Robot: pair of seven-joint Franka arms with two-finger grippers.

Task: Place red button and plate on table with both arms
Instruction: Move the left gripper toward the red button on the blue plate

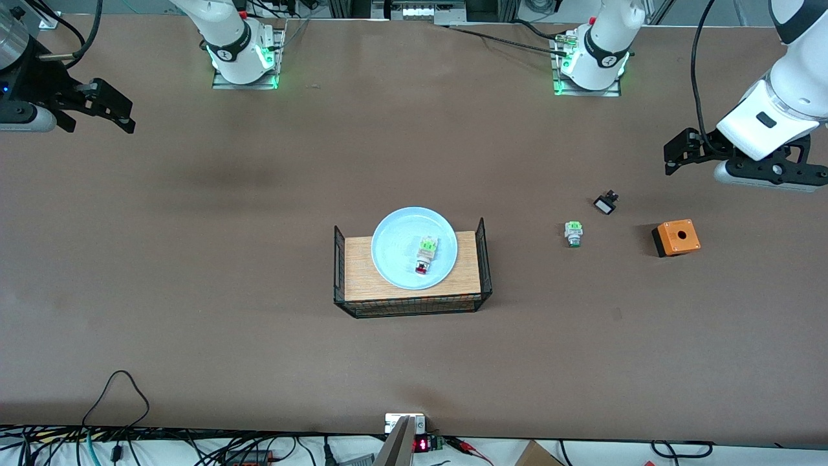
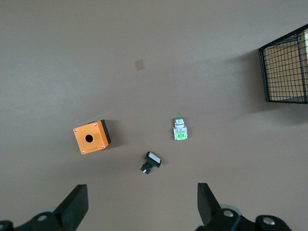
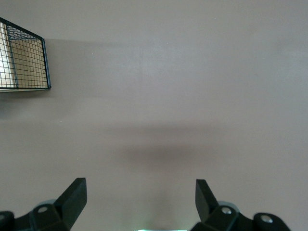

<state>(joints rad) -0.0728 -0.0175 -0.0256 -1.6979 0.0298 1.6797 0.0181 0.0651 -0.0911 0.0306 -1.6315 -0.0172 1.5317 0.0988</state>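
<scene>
The red button (image 1: pixel 424 255) lies on its side in the plate (image 1: pixel 394 239), its long axis running toward and away from the front camera: the red tip points at the camera, the green block at the robots' bases. The plate sits on a light-wood board (image 1: pixel 362 272) with black wire sides, at the middle of the table (image 1: pixel 194 291); the plate's rim overhangs the board's edge on the bases' side. Toward the left arm's end of the table from the board lie a green-tipped switch (image 1: pixel 573 233), a small black part (image 1: pixel 605 204) with a white face, and an orange box (image 1: pixel 676 237), all apart from one another. The left gripper (image 1: pixel 673 158) hangs over bare table near the orange box, fingers spread and empty. The right gripper (image 1: pixel 116 110) hangs over the table at the right arm's end, also spread wide, holding nothing.
</scene>
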